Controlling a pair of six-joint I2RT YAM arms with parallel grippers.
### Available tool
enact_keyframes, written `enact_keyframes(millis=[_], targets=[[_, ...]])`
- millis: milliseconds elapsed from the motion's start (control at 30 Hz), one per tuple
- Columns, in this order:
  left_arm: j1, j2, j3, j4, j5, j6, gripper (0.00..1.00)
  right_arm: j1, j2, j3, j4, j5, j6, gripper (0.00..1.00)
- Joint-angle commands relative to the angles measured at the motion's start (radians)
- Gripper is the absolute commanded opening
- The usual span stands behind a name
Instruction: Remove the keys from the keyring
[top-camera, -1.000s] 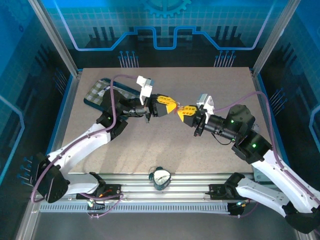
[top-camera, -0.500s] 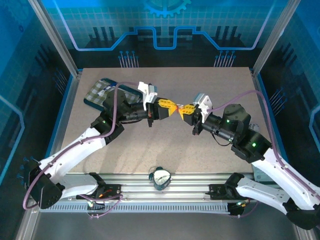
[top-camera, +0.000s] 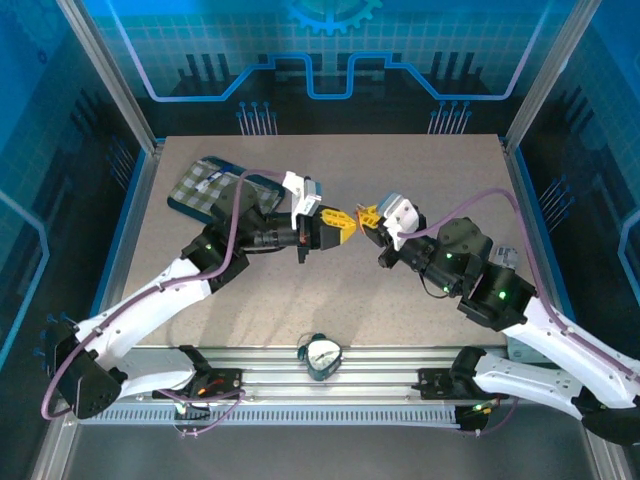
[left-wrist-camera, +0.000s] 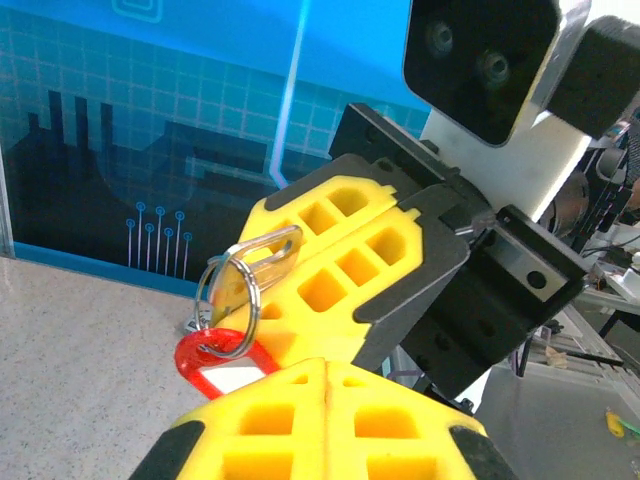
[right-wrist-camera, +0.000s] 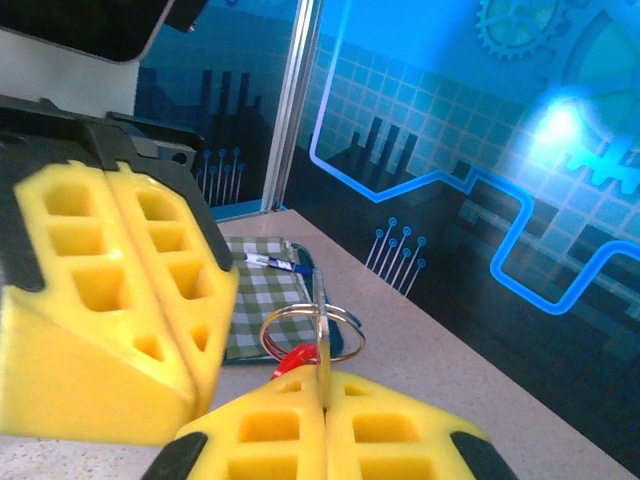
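Observation:
Both grippers meet in mid-air over the middle of the table. My left gripper (top-camera: 346, 223) is shut just beside the red tag of the keyring (left-wrist-camera: 222, 362). The thin steel ring (left-wrist-camera: 228, 292) hangs from the tag's loop. A small metal key (left-wrist-camera: 268, 248) is threaded on that ring, and my right gripper (top-camera: 367, 213) is shut on it. In the right wrist view the key (right-wrist-camera: 322, 325) stands edge-on between my right gripper's (right-wrist-camera: 322, 388) yellow fingers. The ring (right-wrist-camera: 312, 330) and the red tag (right-wrist-camera: 290, 358) show just beyond it. The left gripper's fingers (right-wrist-camera: 110, 300) are close on the left.
A dark tray with a green checked cloth (top-camera: 208, 186) lies at the table's back left, with a pen (right-wrist-camera: 272, 264) on the cloth. A round clock-like dial (top-camera: 322, 353) sits on the front rail. Blue walls and metal posts enclose the table.
The two grippers have stayed together at the keyring. The right wrist has swung left and toward the back, and the left gripper has dropped slightly toward the right.

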Motion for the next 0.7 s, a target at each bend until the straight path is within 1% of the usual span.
enact_keyframes(millis=[0, 67, 100, 133, 167, 200, 267, 367, 433, 533, 667], targets=[[-0.005, -0.032, 0.015, 0.02, 0.027, 0.003, 0.0, 0.015, -0.011, -0.009, 0.041, 0.04, -0.021, 0.0], [-0.005, -0.035, 0.012, 0.008, 0.014, 0.012, 0.0, 0.016, -0.015, -0.003, 0.035, 0.028, -0.013, 0.0], [-0.005, -0.039, 0.001, 0.011, 0.008, 0.017, 0.08, 0.017, -0.014, 0.003, 0.028, 0.025, -0.011, 0.0], [-0.005, -0.044, -0.012, 0.022, -0.004, 0.018, 0.18, 0.017, -0.012, 0.008, 0.019, 0.022, -0.011, 0.0], [-0.005, -0.05, -0.031, 0.042, -0.021, 0.016, 0.31, 0.016, -0.008, 0.016, 0.003, 0.019, -0.007, 0.0], [-0.005, -0.055, -0.05, 0.064, -0.035, 0.013, 0.37, 0.016, -0.006, 0.024, -0.012, 0.009, -0.001, 0.0], [-0.005, -0.061, -0.078, 0.103, -0.045, 0.023, 0.4, 0.015, -0.001, 0.038, -0.041, -0.026, 0.017, 0.0], [-0.005, -0.058, -0.118, 0.183, -0.068, 0.026, 0.5, 0.017, 0.004, 0.058, -0.08, -0.093, 0.057, 0.0], [-0.005, -0.045, -0.13, 0.239, -0.059, 0.022, 0.56, 0.013, 0.006, 0.071, -0.104, -0.154, 0.085, 0.0], [-0.005, -0.014, -0.131, 0.306, -0.014, 0.01, 0.61, 0.009, 0.01, 0.086, -0.123, -0.239, 0.124, 0.0], [-0.005, 0.007, -0.134, 0.363, 0.005, -0.004, 0.67, 0.007, 0.01, 0.099, -0.14, -0.278, 0.138, 0.0]])
